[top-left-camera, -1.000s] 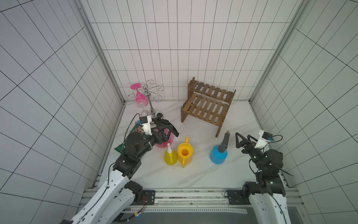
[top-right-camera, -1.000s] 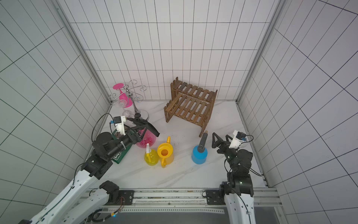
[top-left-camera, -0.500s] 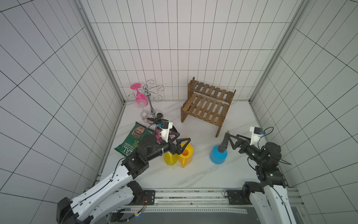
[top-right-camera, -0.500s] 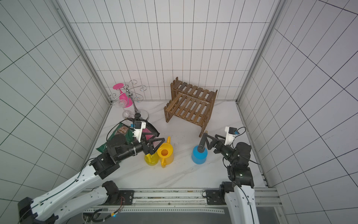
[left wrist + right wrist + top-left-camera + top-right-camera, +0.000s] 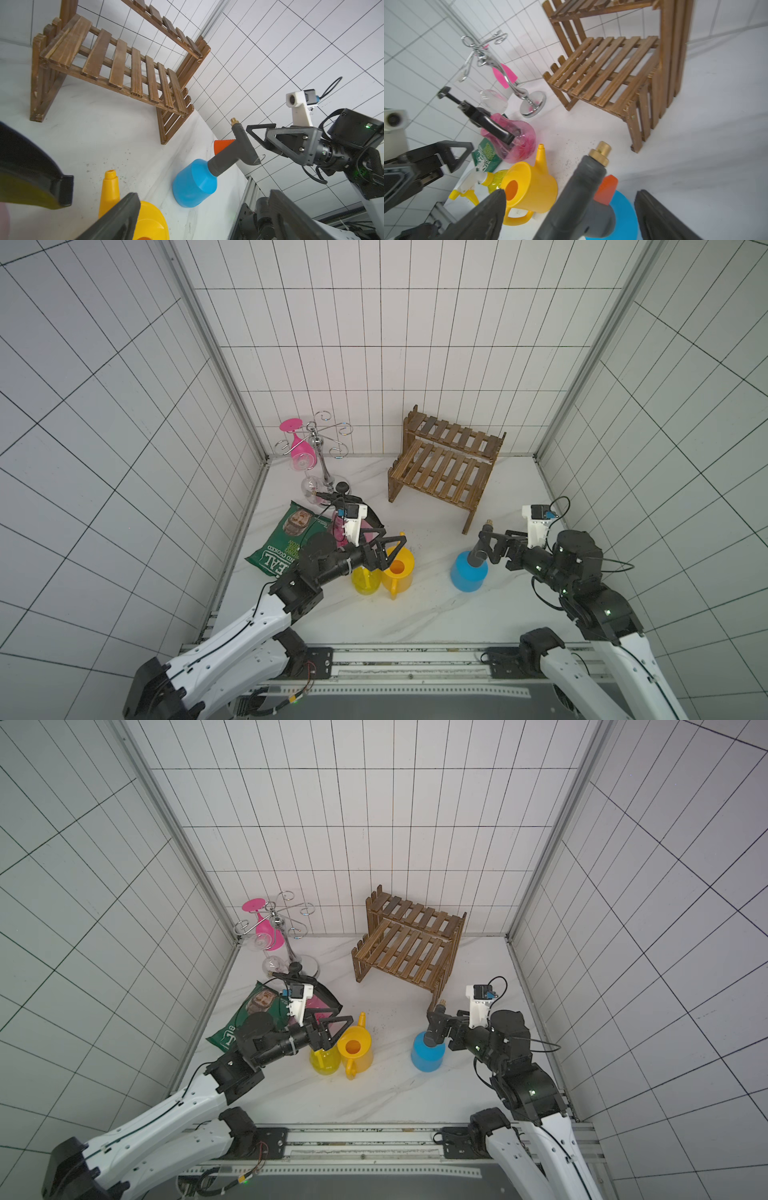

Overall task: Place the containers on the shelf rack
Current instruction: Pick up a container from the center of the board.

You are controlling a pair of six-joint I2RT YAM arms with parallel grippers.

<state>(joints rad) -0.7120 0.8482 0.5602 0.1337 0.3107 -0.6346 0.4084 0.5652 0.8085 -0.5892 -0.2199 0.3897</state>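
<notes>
The blue bottle [image 5: 468, 576] stands on the marble table at the right. My right gripper [image 5: 488, 547] is open, one jaw on each side of its grey sprayer head [image 5: 583, 187], without pinching it. The yellow watering can [image 5: 399, 570] and the small yellow spray bottle [image 5: 365, 578] stand side by side in the middle. My left gripper [image 5: 388, 547] hovers open just above them, holding nothing. The pink pump sprayer [image 5: 517, 143] stands behind them, mostly hidden by the left wrist in both top views. The shelf rack [image 5: 446, 466] stands bare at the back.
A green crisp bag [image 5: 286, 543] lies at the left by the wall. Behind it a chrome glass holder [image 5: 322, 456] carries a pink glass [image 5: 299, 448], with a clear glass [image 5: 311, 489] at its foot. Tiled walls close three sides.
My left arm swung from the pink sprayer out over the yellow bottle and can. My right arm reached in until its open jaws straddle the blue bottle's sprayer head.
</notes>
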